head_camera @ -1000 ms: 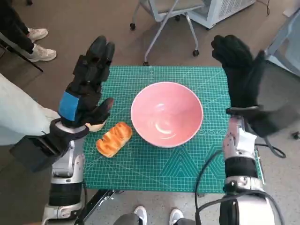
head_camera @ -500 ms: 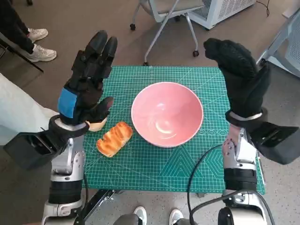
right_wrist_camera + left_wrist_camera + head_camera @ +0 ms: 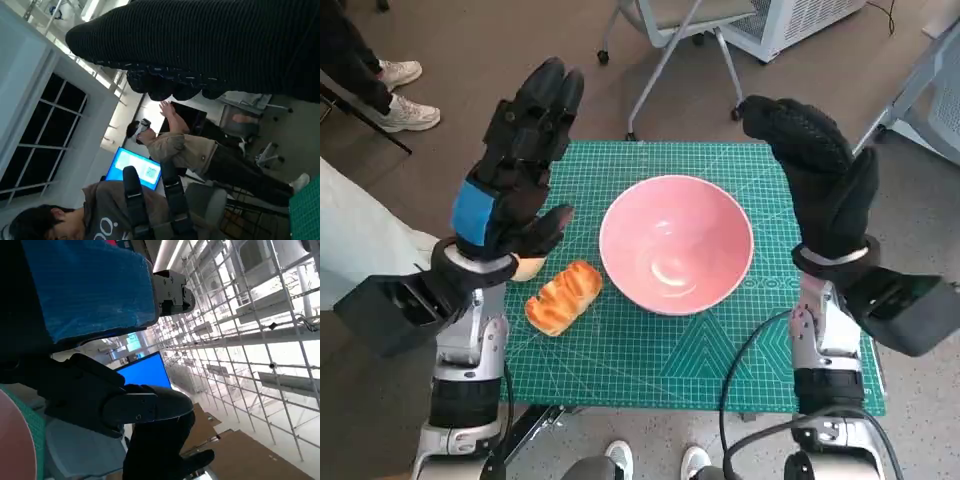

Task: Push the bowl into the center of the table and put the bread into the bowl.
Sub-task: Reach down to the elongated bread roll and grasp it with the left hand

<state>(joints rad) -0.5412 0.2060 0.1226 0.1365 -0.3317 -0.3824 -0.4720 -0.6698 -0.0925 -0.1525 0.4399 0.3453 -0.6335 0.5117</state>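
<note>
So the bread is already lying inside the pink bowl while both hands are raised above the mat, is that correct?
Not quite: the head view shows the bread lying on the green mat beside the pink bowl, not inside it. The left hand and right hand are indeed raised.

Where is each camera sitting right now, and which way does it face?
Head view: on the robot's head, looking steeply down at the green mat, pink bowl and bread; both forearms and raised hands show.
Left wrist view: behind the left hand, aimed up toward ceiling grid; blue-taped back and black fingers show.
Right wrist view: behind the right hand, facing people in the room; the glove shows.
Shared: the bowl's pink edge appears in head and left wrist views.
</note>
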